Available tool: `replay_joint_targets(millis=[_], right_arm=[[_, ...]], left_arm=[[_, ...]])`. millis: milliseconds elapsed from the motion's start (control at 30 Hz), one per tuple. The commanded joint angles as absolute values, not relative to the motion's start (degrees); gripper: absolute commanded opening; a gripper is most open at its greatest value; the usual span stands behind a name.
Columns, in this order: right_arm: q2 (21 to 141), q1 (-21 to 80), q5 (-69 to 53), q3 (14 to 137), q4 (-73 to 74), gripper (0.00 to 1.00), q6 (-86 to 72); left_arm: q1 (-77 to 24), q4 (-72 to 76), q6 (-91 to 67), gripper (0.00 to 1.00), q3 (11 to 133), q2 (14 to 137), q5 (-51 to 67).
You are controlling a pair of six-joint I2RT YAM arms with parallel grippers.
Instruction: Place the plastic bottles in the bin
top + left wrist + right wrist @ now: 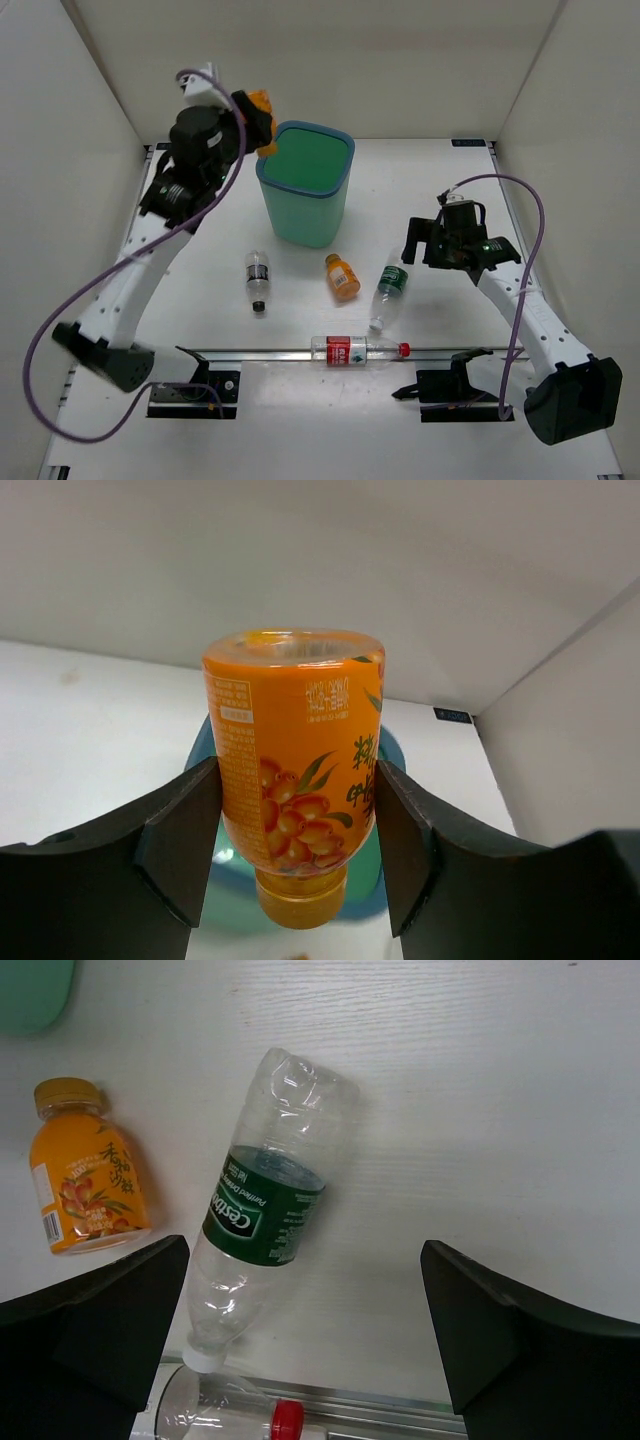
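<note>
A: Eyes on the bin point(300, 218) at mid-table, upright. From above, its mouth shows plain green inside.

B: And the left gripper point(258, 115) is right at the far-left rim, clamped on an orange bottle point(262, 102).

A: The left wrist camera gives what the top view can't: that held orange bottle point(295, 770) hangs cap down, both fingers point(180, 850) pressed on its sides, with the bin point(235, 905) below and behind it.

B: Four more lie flat on the table point(450, 180). There's the white-label bottle point(258, 272), a second orange bottle point(342, 277), the green-label bottle point(390, 285) and the red-cap bottle point(355, 350) along the metal rail point(250, 352).

A: Over to the right gripper point(420, 242), just right of the green-label one. How its jaws stand is hard to read from the top view.

B: Its own camera settles it: the right gripper point(300, 1330) is spread wide and holds nothing. The green-label bottle point(265, 1220) lies on the table beyond the fingertips, untouched, with its white cap toward the rail. The second orange bottle point(85, 1170) is off to one side.

A: As for pose, the left arm is stretched far out with its wrist raised high. The right arm is bent, its wrist turned toward the bottles.
</note>
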State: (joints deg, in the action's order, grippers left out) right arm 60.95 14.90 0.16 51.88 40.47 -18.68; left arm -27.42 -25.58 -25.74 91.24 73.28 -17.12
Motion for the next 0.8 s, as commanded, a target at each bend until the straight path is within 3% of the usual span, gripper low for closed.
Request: replay_joint_targets(millis=[0, 67, 100, 233, 333, 400, 467, 633, 767], right_arm=[[59.24, 15.38, -2.37, 50.81, 36.92, 0.99, -20.83], [58.98, 15.91, -1.59, 50.45, 36.66, 0.99, -21.62], [59.06, 16.43, -1.06, 50.28, 36.39, 1.0, -22.23], [59.5, 17.48, 1.48, 49.39, 35.78, 0.99, -24.16], [61.08, 19.85, 4.91, 49.04, 35.68, 0.99, -26.01], [62.22, 21.18, 7.37, 48.52, 36.03, 0.99, -28.02], [63.98, 21.88, 7.65, 47.82, 34.98, 1.0, -29.09], [66.09, 22.94, 5.55, 45.53, 30.51, 0.99, -31.38], [68.63, 22.15, 1.67, 43.51, 27.08, 1.0, -33.31]], left_arm=[[-28.65, -22.94, -22.5, 0.43, 97.27, 84.78, -14.6], [-28.74, -23.73, -22.15, 0.44, 102.55, 90.24, -14.15], [-28.48, -24.6, -22.06, 0.5, 105.7, 93.66, -14.15], [-29.44, -30.22, -21.71, 0.51, 115.82, 102.73, -14.5], [-31.11, -28.93, -21.1, 0.58, 114.18, 102.57, -15.82], [-31.38, -28.04, -20.57, 0.7, 112.42, 101.17, -15.65], [-31.29, -29.61, -20.65, 0.99, 112.58, 100.11, -15.73], [-32.25, -31.9, -19.16, 0.98, 112.33, 95.63, -16.87], [-32.35, -34.19, -20.13, 0.99, 104.87, 86.5, -17.49]])
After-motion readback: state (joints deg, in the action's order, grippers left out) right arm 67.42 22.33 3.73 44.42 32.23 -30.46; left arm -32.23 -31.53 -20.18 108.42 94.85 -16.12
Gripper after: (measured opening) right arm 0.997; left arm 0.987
